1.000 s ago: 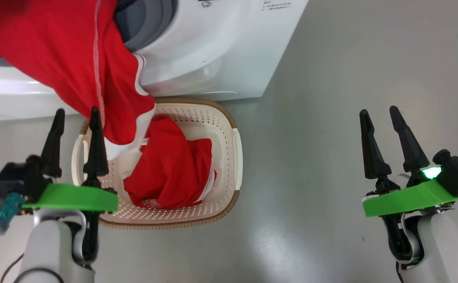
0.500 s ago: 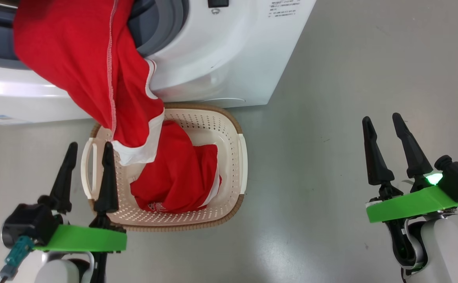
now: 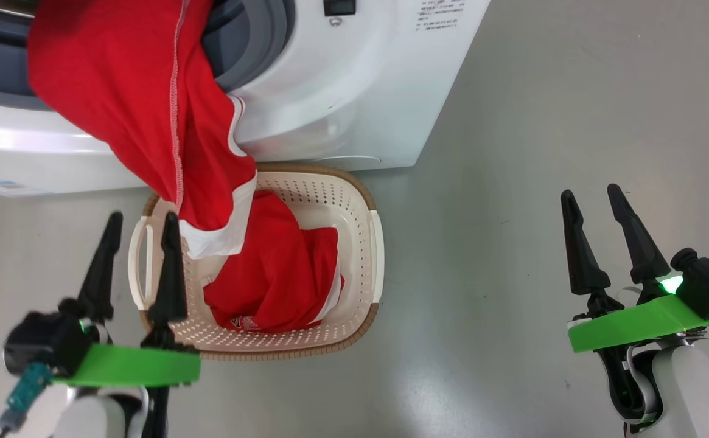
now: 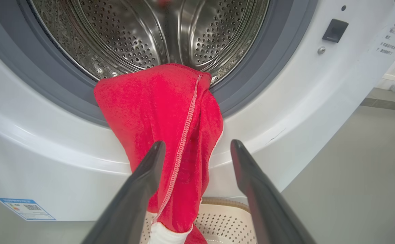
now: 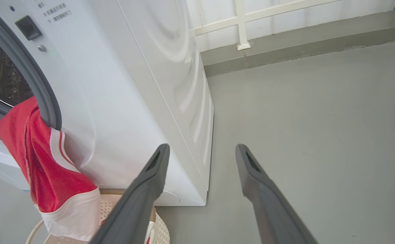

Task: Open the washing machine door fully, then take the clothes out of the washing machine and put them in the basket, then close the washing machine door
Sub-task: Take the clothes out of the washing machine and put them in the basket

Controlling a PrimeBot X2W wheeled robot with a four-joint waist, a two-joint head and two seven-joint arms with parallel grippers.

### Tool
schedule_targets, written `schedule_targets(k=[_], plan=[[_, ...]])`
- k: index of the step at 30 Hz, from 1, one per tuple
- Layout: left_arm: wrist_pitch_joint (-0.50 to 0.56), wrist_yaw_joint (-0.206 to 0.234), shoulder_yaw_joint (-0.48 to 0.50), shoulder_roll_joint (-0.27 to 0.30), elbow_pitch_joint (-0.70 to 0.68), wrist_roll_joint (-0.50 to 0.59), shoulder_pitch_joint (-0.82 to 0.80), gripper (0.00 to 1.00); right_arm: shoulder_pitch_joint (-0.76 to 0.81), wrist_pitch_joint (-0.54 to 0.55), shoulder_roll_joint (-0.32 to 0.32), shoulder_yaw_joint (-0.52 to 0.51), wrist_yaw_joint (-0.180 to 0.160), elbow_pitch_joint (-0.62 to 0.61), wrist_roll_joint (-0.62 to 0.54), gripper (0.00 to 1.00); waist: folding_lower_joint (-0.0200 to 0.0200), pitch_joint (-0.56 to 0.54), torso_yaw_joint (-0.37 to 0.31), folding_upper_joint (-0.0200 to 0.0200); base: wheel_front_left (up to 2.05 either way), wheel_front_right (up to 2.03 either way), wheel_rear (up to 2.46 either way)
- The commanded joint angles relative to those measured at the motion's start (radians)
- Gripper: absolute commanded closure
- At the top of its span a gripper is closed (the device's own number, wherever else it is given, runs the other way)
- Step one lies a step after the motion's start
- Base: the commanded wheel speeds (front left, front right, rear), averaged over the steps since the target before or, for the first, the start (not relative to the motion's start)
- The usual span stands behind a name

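The washing machine [image 3: 342,91] stands on the grey floor [image 3: 512,255] with its round opening uncovered, so the door is judged to be swung clear. The basket [image 3: 371,255] sits on the floor right against the foot of the machine's front, directly under the opening, so anything pulled out can drop in with little carrying.

The clothes [image 3: 147,115] are in two places. One red bundle lies inside the basket, toward its right side. Another red garment hangs from the lip of the steel drum [image 4: 143,37], over the grey rubber ring [image 4: 251,78] and down the white front. Its white hem dangles just above the basket's left part. It seems to hang this way because its upper end is caught on the ring while the rest has slid out.

The left gripper [image 3: 143,216] is beside the basket's left handle, with its fingers spread wide and holding nothing. In the left wrist view the hanging garment sits framed between them, beyond the tips, which suits a reach forward to pinch the cloth. The right gripper [image 3: 590,190] waits well apart over the floor to the right of the machine. Its fingers are also wide apart and empty, out of the way of the work.

The job looks about half done: the hanging garment has to come down into the basket before the door can be closed. The cloth is limp and may snag on the ring.
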Motion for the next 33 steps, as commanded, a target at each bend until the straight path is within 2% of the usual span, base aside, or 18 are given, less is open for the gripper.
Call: schedule_targets(k=[1, 7, 11, 16, 25, 33], plan=[[-0.005, -0.003, 0.034, 0.025, -0.025, -0.002, -0.036, 0.00, 0.024, -0.006, -0.002, 0.024, 0.005, -0.018, -0.010, 0.00, 0.0000, 0.003, 0.001, 0.0000, 0.00, 0.00, 0.00], [-0.005, -0.012, 0.063, 0.025, 0.008, 0.027, -0.154, 0.00, 0.019, -0.006, -0.002, 0.028, 0.005, -0.020, -0.012, 0.00, 0.0000, 0.014, -0.003, 0.0000, 0.00, 0.00, 0.00], [-0.005, -0.018, 0.095, 0.031, 0.083, 0.048, -0.266, 0.00, 0.013, -0.006, 0.000, 0.035, 0.005, -0.020, -0.012, 0.00, 0.0000, 0.024, -0.016, 0.0000, 0.00, 0.00, 0.00], [-0.005, -0.019, 0.089, 0.077, 0.192, 0.049, -0.389, 0.00, 0.001, -0.006, 0.004, 0.046, 0.005, -0.019, -0.007, 0.00, 0.0000, 0.038, -0.041, 0.0000, 0.00, 0.00, 0.00], [-0.005, -0.020, 0.099, 0.192, 0.490, 0.014, -0.583, 0.00, -0.017, -0.006, 0.014, 0.062, 0.005, -0.022, -0.001, 0.00, 0.0000, 0.076, -0.087, 0.0000, 0.00, 0.00, 0.00], [-0.005, -0.020, 0.079, 0.240, 0.660, -0.039, -0.678, 0.00, -0.028, -0.006, 0.020, 0.062, 0.005, -0.029, -0.002, 0.00, 0.0000, 0.102, -0.112, 0.0000, 0.00, 0.00, 0.00]])
